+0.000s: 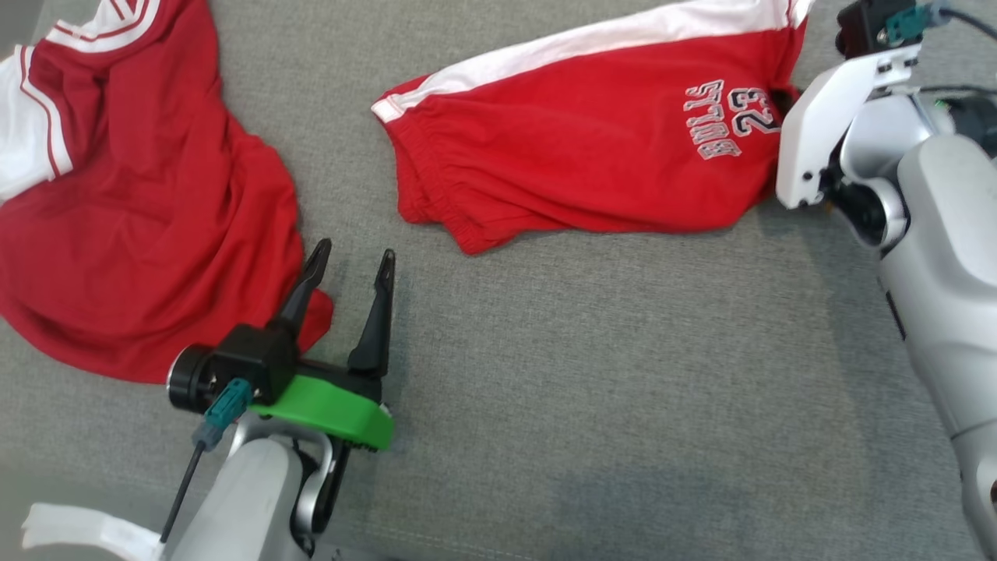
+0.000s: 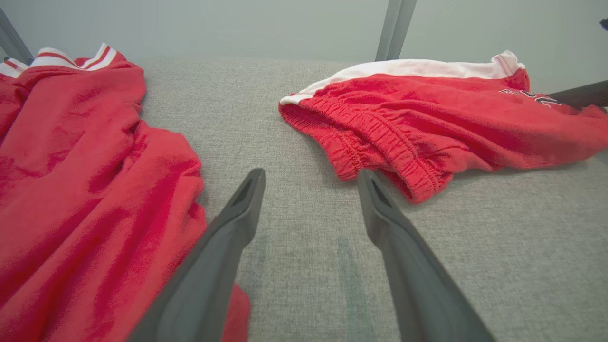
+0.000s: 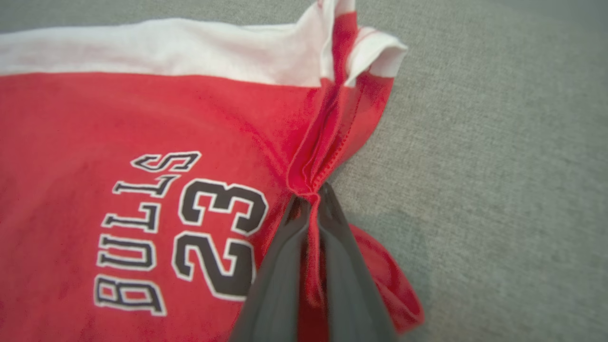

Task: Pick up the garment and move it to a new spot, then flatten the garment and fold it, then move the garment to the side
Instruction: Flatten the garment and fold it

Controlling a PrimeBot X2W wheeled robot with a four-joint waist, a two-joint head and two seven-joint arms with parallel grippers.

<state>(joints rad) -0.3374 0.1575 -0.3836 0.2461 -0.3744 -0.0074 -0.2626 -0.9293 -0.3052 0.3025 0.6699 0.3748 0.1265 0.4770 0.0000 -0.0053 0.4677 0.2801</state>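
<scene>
The garment, red shorts [image 1: 592, 148] with a white side stripe and "BULLS 23" print, lies spread across the right of the grey surface. My right gripper [image 3: 311, 199] is shut on a bunched fold of its hem beside the print, the red cloth pinched between the dark fingers. In the head view that gripper [image 1: 785, 100] is mostly hidden behind its white wrist housing at the shorts' right edge. My left gripper [image 1: 354, 253] stands open and empty. Its left finger rests at the edge of a red jersey [image 1: 140, 234], and the shorts [image 2: 427, 123] lie ahead to its right.
The red jersey [image 2: 71, 166], with white and red trim, lies crumpled over the left side. Grey fabric surface [image 1: 584, 374] stretches between and in front of both clothes. A white strip [image 1: 70, 530] lies at the lower left corner. A metal post [image 2: 396, 28] rises behind.
</scene>
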